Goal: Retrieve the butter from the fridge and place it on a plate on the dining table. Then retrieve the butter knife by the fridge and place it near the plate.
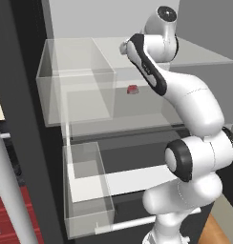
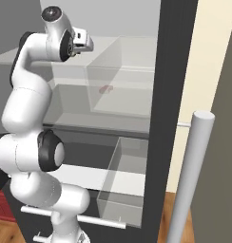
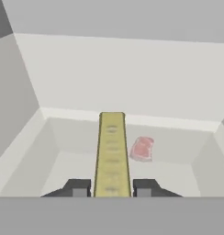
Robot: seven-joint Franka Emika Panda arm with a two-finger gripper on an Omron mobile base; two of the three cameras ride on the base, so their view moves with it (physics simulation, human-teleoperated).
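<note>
With its two dark fingertips [image 3: 79,189] pressed against either side of the butter [image 3: 112,153], the end effector [image 3: 112,189] pinches the pale yellow-olive stick at its near end, so that most of the stick's length projects forward beyond the grip. The hand view looks into a pale-walled compartment of the fridge [image 1: 23,119]; a small red item [image 3: 142,148] lies lower down, showing just beside the butter's right edge. In the left base view the white arm reaches up toward the upper glass shelf [image 1: 204,56], above the translucent upper bin [image 1: 75,95] where the red item [image 1: 132,89] shows. In the right base view the hand sits at the same shelf level, left of the dark door edge [image 2: 172,95].

Whether the butter is lifted clear of the floor beneath it cannot be told.

Judged risks for the withdrawal:
- Because the grip is near one end, the long free portion may pivot or slip between the fingertips if the hand tilts or accelerates sharply.
- The projecting end could strike the bin wall, the shelf edge or the door edge during retraction, knocking the stick loose inside the fridge.

A slow, straight pull-out along the hand's axis seems the safest course.
</note>
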